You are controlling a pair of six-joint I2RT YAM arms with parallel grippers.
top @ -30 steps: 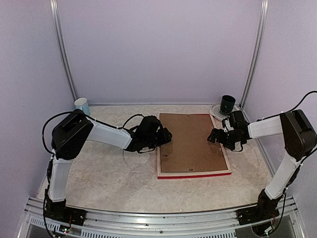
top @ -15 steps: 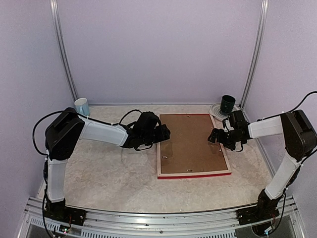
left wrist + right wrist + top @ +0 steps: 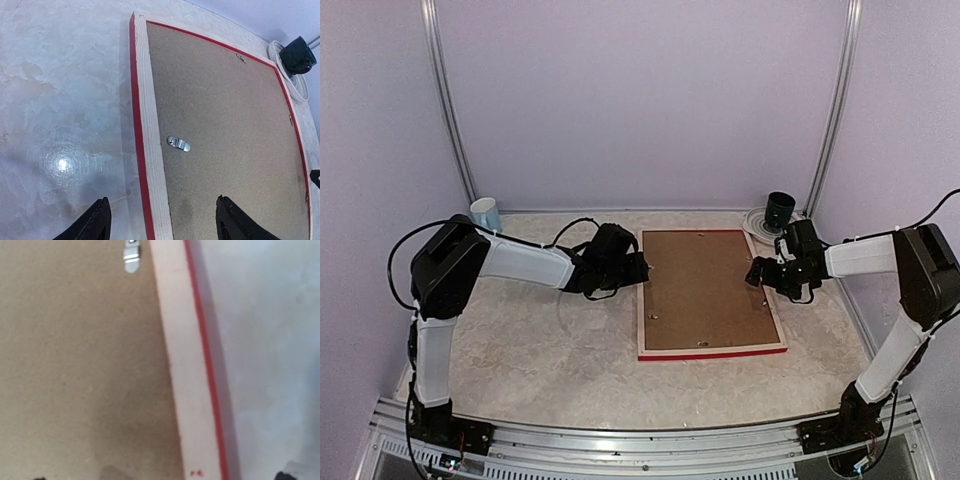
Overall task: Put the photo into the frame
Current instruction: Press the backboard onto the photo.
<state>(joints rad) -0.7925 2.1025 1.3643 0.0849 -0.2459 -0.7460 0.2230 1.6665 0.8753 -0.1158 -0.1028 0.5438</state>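
Lying face down on the pale marbled table (image 3: 520,350), right of the middle, the frame (image 3: 711,352) shows its pale wood back and a red near edge, with its long sides running away from the arm bases. A plain brown backing board (image 3: 705,288) fills its opening, and a small metal turn clip (image 3: 178,144) sits on the board close to the left rail. The left gripper (image 3: 642,270) hovers at that left rail, about halfway along it; in the left wrist view its two dark fingers (image 3: 97,222) stand well apart, one over the bare table and one over the board, the rail between them, holding nothing. The left arm rises from its base at the near left corner to an elbow high on the left, then stretches its white forearm rightward and low to the frame. The right gripper (image 3: 757,272) mirrors it at the right rail, jaws spread wide and empty, only their tips showing at the lower corners of the right wrist view, with the rail and its red edge beneath. The right arm climbs from the near right corner to an elbow at the far right and reaches leftward. Behind the frame's far right corner a dark green cup (image 3: 780,209) stands on a white plate (image 3: 756,222); a blue and white cup (image 3: 486,213) stands at the far left by the wall.
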